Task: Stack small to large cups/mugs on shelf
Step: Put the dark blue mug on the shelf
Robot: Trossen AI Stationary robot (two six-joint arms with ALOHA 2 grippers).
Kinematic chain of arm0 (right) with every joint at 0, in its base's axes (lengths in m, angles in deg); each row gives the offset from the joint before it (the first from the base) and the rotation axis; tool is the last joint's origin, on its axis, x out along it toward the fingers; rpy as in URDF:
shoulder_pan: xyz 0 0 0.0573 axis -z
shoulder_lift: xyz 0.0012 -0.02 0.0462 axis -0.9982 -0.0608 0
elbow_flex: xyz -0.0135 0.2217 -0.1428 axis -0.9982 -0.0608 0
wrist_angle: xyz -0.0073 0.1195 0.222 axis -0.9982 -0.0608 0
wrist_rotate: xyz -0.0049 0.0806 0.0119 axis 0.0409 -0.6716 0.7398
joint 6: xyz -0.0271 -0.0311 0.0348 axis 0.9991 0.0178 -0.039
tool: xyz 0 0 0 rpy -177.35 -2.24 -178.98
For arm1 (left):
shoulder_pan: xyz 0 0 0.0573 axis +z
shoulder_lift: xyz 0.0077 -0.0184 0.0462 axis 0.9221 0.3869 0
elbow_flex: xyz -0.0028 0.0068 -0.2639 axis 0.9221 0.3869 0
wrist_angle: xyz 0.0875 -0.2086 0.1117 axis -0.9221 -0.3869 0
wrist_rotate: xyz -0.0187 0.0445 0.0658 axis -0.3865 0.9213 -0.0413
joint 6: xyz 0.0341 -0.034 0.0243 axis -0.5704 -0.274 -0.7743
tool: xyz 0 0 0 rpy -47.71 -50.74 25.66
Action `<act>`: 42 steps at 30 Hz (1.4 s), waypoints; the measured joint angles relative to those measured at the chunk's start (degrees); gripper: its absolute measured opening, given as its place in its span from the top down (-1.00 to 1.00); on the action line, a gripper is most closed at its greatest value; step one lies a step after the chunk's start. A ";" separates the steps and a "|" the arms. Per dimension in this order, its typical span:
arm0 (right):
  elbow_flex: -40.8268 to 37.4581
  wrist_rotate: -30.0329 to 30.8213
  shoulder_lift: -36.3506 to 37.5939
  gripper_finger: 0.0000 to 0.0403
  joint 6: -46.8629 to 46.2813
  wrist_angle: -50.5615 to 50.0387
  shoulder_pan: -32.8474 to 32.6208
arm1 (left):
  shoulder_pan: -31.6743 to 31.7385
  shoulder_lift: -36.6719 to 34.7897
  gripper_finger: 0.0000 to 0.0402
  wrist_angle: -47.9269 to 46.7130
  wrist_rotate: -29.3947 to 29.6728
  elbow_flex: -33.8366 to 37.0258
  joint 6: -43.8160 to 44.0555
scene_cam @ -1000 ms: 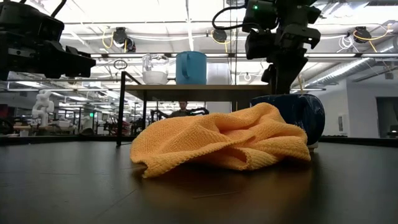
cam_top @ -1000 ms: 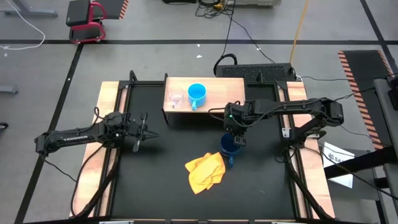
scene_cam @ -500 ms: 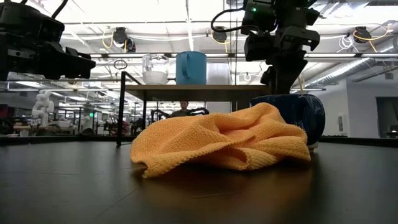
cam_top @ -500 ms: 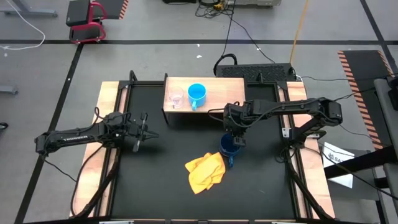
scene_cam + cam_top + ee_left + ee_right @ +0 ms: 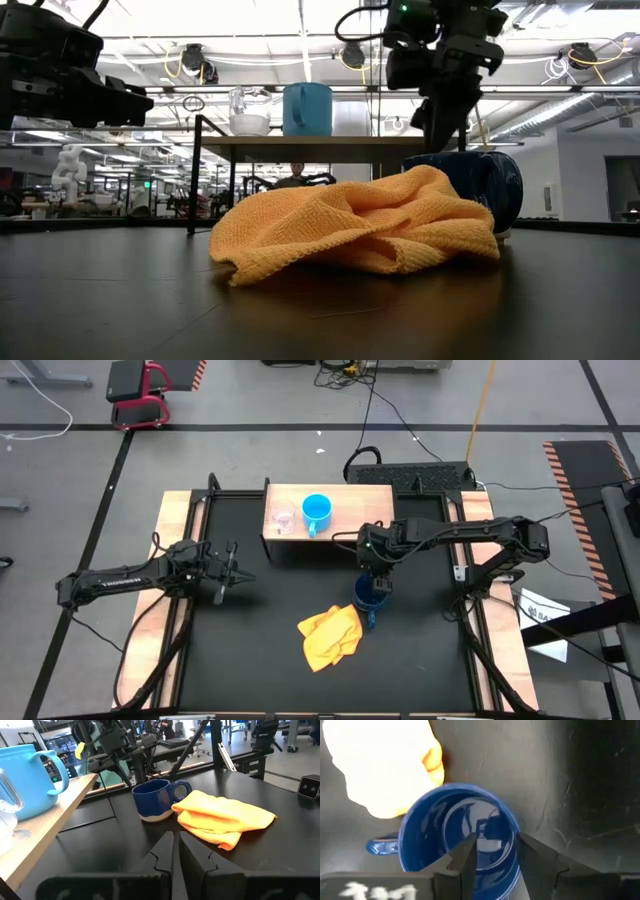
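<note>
Hovering directly over the dark blue mug [image 5: 457, 832] standing on the bench beside the cloth [image 5: 330, 635], right end effector [image 5: 492, 851] spread across its rim; left end effector [image 5: 175, 851], well apart, pressed together.

A small clear glass cup [image 5: 283, 520] and a light blue mug [image 5: 316, 512] were seen upright on the shelf [image 5: 365, 498] at the worktop's far edge; the dark blue mug [image 5: 368, 596] stood upright mid-worktop.
</note>
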 joint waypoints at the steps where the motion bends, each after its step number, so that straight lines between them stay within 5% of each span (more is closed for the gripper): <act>1: 0.40 0.00 0.02 0.36 0.03 0.00 0.00 | 0.00 0.00 0.85 -0.04 0.00 0.00 0.00; 31: -1.63 4.24 -0.14 0.36 -0.27 -2.44 0.98 | 0.00 0.00 0.85 -0.33 -2.56 0.00 0.02; 42: -1.69 0.85 -0.16 0.36 -0.65 -1.37 1.04 | 0.02 0.00 0.85 -0.33 -2.56 0.00 0.02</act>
